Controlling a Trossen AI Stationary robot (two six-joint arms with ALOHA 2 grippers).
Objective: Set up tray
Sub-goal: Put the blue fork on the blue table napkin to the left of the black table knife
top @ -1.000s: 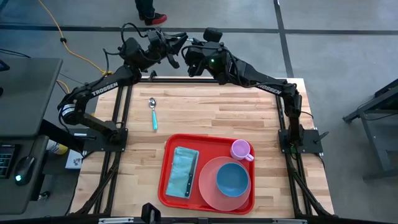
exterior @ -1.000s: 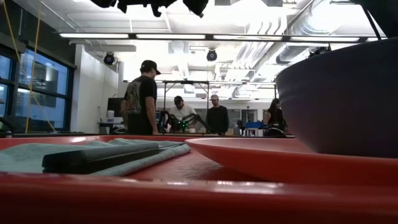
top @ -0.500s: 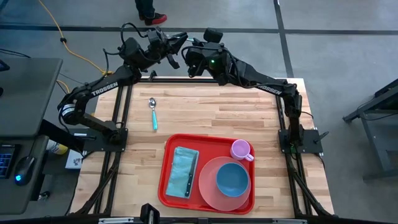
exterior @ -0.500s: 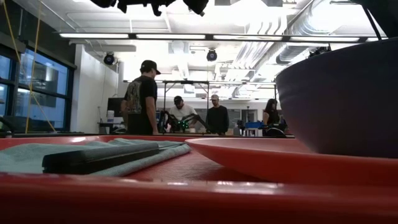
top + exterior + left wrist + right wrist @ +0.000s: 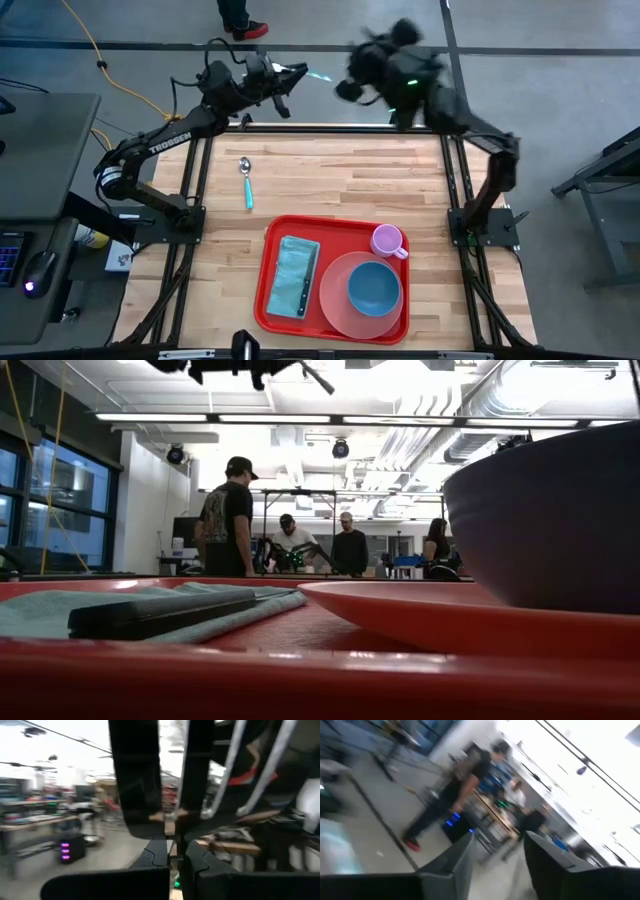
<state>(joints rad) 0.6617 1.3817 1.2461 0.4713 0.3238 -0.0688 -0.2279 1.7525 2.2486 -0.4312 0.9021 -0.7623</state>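
Since a second ago the right tool (image 5: 345,88), empty and parted, is swung farther from the tray (image 5: 270,302), the left tool (image 5: 290,75) nearly closed, holding the fork just handed to it, while a spoon (image 5: 246,182) lies outside the tray.

tray (image 5: 335,232) holds cloth (image 5: 296,275) left, plate (image 5: 340,300) right; spoon (image 5: 246,182) lies behind.

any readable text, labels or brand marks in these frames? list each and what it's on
"TROSSEN": white letters on the left arm's link, high view.
The print on the back of a person's dark shirt, low view, is too small to read.
Nothing else is legible; the wrist views are blurred.
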